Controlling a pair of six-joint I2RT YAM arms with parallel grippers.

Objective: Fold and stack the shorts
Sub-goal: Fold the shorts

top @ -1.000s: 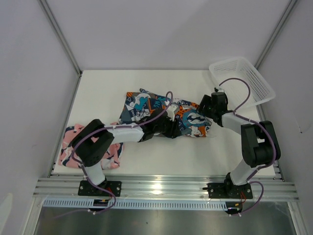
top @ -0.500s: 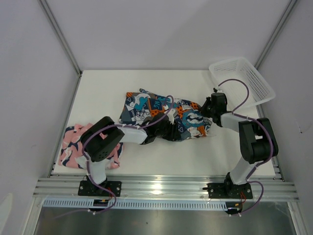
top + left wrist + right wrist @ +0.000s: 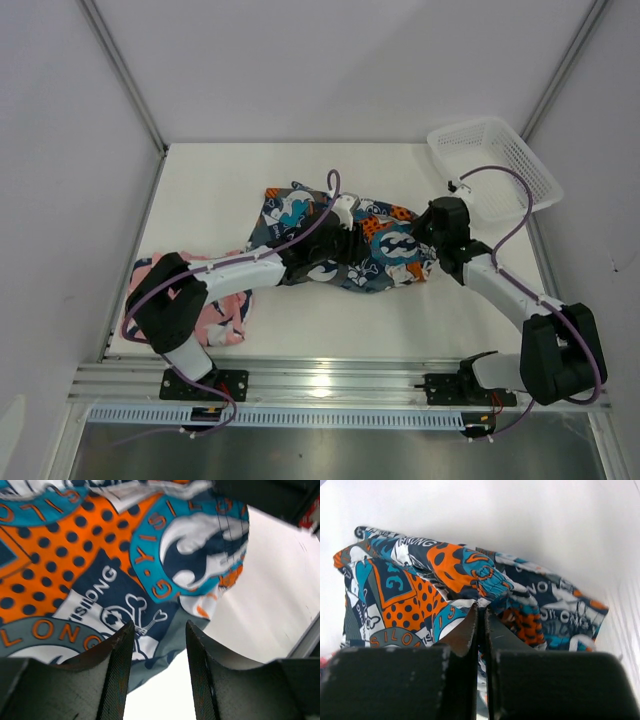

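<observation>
Right gripper (image 3: 481,611) pinches the patterned shorts (image 3: 400,587) at their right edge.

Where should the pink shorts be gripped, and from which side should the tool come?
Pinch the far left corner of the pink shorts, coming down from above on the left. That corner lies bare on the table, while the left arm crosses their middle. The cloth lies flat and crumpled, so a loose edge probably catches best.

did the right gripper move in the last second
Yes. The right gripper has lifted higher above the table, and its jaws have shut on the patterned shorts.
</observation>
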